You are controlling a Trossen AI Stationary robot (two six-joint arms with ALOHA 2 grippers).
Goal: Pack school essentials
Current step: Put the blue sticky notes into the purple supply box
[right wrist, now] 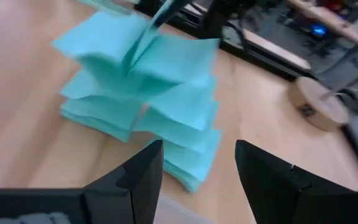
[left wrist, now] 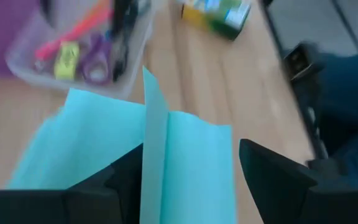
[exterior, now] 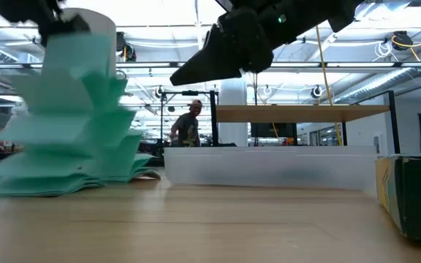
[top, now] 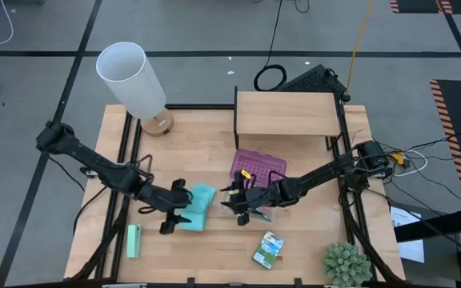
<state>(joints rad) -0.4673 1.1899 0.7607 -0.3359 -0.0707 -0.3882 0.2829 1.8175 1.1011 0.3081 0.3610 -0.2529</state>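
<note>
1. Lying at the far left of the tabletop (top: 214,240) is a mint-green block (top: 134,241), flat near the front edge.
2. Next, the left hand (top: 178,213) has its fingers open around a sheet of the teal accordion-folded paper stack (top: 198,207), and the paper is fanning upward off the wood.
3. At the middle, the right hand (top: 243,210) is hanging over the near end of the clear case (top: 256,178) with its fingers (right wrist: 143,171) spread apart and gripping nothing.
4. Inside that case, the purple-handled scissors (left wrist: 96,55), an orange pencil (left wrist: 73,34), a black pen (left wrist: 120,28) and a small yellow piece (left wrist: 66,58) are lying together.
5. Further right, the green-yellow crayon box (top: 268,249) is sitting on the wood, well apart from the case.
</note>
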